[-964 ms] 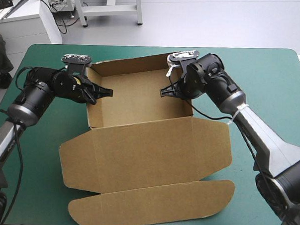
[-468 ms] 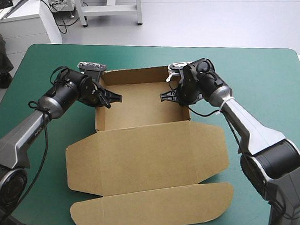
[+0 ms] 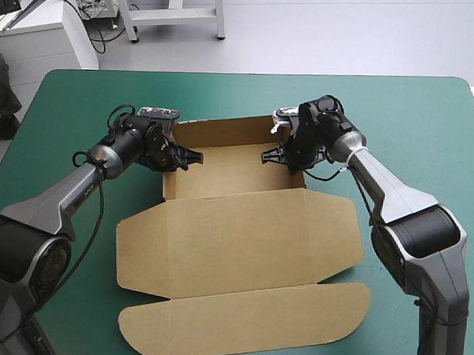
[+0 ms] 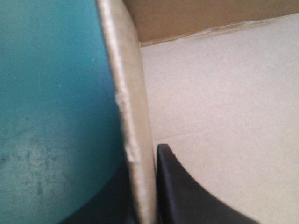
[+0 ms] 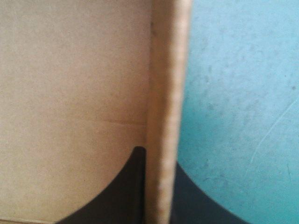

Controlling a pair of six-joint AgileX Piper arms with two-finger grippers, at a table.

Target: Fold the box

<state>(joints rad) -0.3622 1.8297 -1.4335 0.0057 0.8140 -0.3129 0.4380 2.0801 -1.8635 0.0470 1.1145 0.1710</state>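
The folding looked about half done. The brown box [image 3: 242,248] had its far, left and right walls raised into an open tray, while the lid and its rounded front flap lay flat toward the near edge. It sat mid-table on the teal-green cover [image 3: 428,123]. The left gripper [image 3: 192,156] was clamped on the left wall [image 4: 133,140], one black finger inside and one outside. The right gripper [image 3: 266,156] pinched the right wall [image 5: 163,116] likewise.

No lettering, label or number can be read anywhere, neither on the box [image 3: 234,240] nor the table [image 3: 428,123].
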